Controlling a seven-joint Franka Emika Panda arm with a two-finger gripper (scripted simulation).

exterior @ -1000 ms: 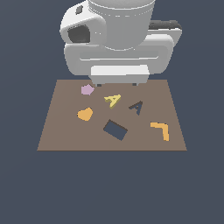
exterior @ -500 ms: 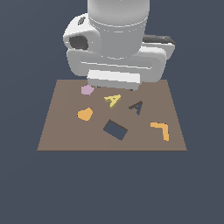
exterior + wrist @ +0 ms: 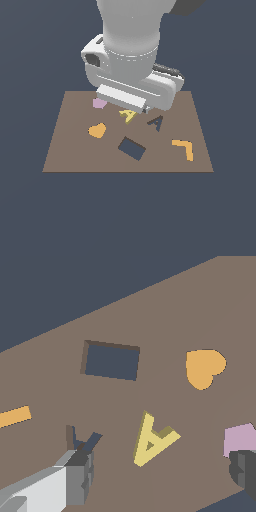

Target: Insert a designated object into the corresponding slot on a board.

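Flat brown square board (image 3: pixel 70 150) looking matt, smooth; pale-yellow A-shaped piece (image 3: pixel 151 440) appearing matt plastic; white arm housing (image 3: pixel 131 45) showing soft sheen.

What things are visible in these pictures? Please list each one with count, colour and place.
board: 1, brown, under everything.
letter A piece: 1, pale yellow, lying on board, below gripper.
A-shaped slot: 1, dark navy, toward the exterior view's right of the A piece.
rectangular cutout: 1, dark, board's middle.
heart-like blob: 1, orange, exterior view's left.
L-shaped piece: 1, orange, exterior view's right.
pink piece: 1, partly hidden.
gripper: 1, grey, open, straddling the A piece.
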